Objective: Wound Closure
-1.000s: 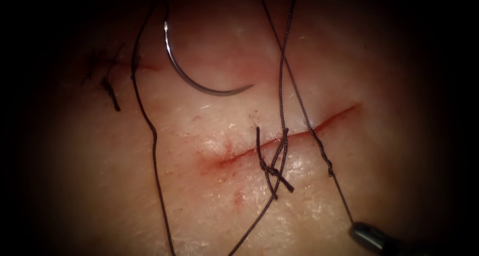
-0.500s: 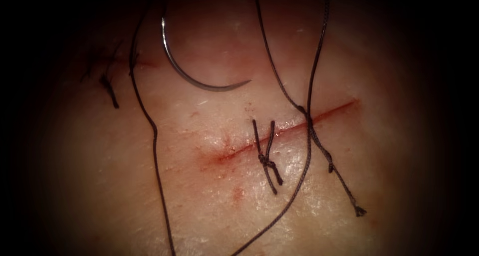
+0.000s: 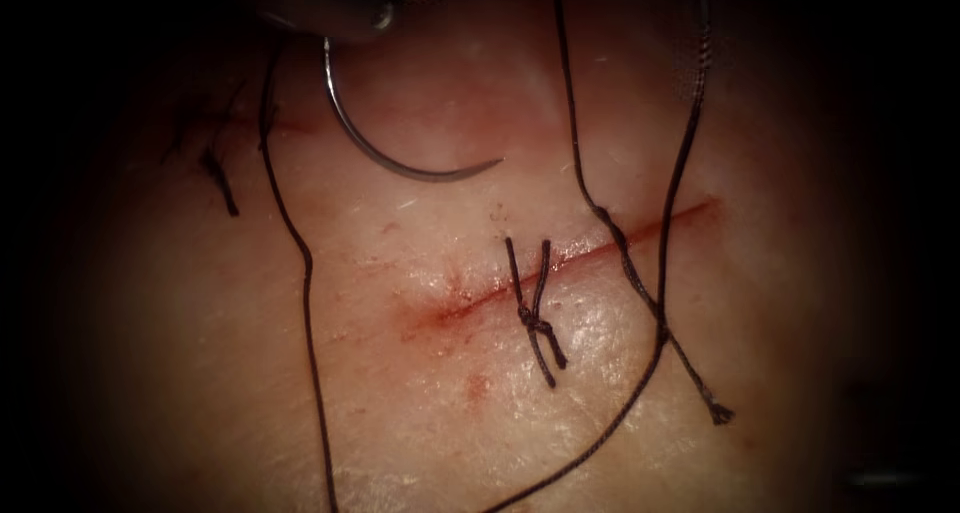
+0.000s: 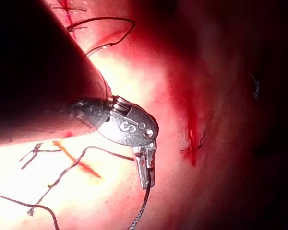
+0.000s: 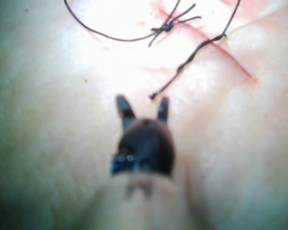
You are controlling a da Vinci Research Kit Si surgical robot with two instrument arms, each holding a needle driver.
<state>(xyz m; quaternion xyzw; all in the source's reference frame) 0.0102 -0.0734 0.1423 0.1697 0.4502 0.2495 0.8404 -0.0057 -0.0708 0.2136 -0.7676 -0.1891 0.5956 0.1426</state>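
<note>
On the tissue [image 3: 250, 393], upper left of the cut [image 3: 560, 268]: needle [image 3: 400, 168], loose, not embedded. Left pincer [image 4: 146, 184] clamps thread [image 4: 141, 211]. Right pincer [image 5: 144, 109] spread, empty. Likely mid-knot; next calls for grasping the thread's tail.

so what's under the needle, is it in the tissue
The needle lies loose on the tissue, above the cut, not in it. Its blunt end is hidden under the left tool, whose shut jaws hold thread. The right tool is open, holding nothing.
</note>
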